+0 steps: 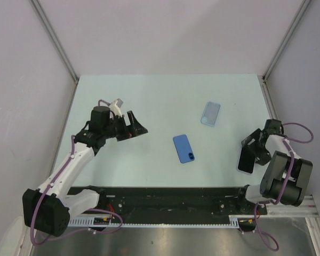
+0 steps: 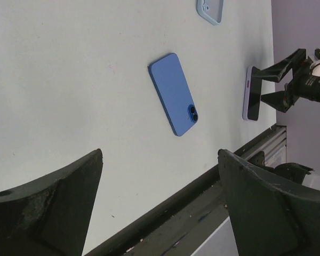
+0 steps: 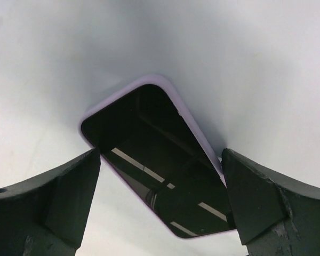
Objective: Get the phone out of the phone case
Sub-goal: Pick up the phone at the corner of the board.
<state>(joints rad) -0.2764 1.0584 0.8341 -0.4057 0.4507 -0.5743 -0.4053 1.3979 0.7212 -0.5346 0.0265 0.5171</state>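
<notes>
Both pairs of fingers (image 3: pixel 53 197) are spread wide, holding nothing. Right gripper (image 3: pixel 161 154) straddles the phone (image 3: pixel 149 149), screen up in its lilac case (image 3: pixel 152 79) at 4 o'clock on the table (image 1: pixel 149 96), near corner hidden by a finger; left gripper (image 2: pixel 160 154) hovers at 9 o'clock.

Obscured items: two noted.
Pale blue translucent phone case (image 2: pixel 210 9): cut off by the left wrist view's top edge. Lilac-cased, black-screened phone (image 3: pixel 149 133): near corner hidden behind a finger (image 3: pixel 266 205) of the right tool (image 3: pixel 160 156).
</notes>
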